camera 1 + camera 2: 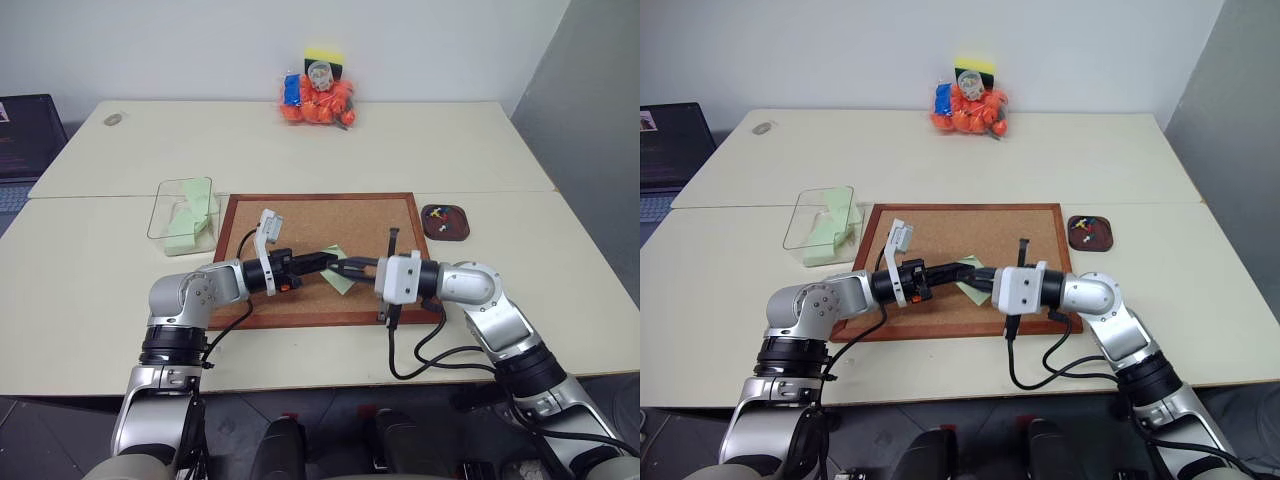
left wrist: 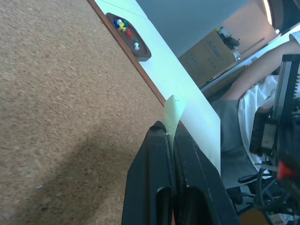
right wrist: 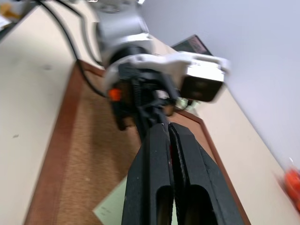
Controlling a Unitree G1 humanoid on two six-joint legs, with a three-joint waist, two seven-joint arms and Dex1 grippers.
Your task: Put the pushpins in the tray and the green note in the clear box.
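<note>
Over the middle of the cork board [image 1: 300,215], my left gripper [image 1: 329,259] is shut on one edge of the pale green note [image 1: 340,281]. The left wrist view shows the slip [image 2: 172,112] sticking out past the fingertips [image 2: 159,129]. My right gripper [image 1: 346,267] points left with its tips almost meeting the left ones; its jaws are shut [image 3: 165,126] and a bit of red shows between them. The dark brown tray [image 1: 462,228] sits right of the board with several pushpins [image 1: 442,213] in it. Left of the board stands the clear box [image 1: 160,212] with pale green slips [image 1: 192,222] inside.
A bag of orange items [image 1: 318,95] sits at the table's far edge, with a small object [image 1: 113,119] at the far left. A dark laptop [image 1: 25,135] stands beyond the table's left end. A seated person [image 2: 253,89] and a cardboard box [image 2: 211,58] appear past the table.
</note>
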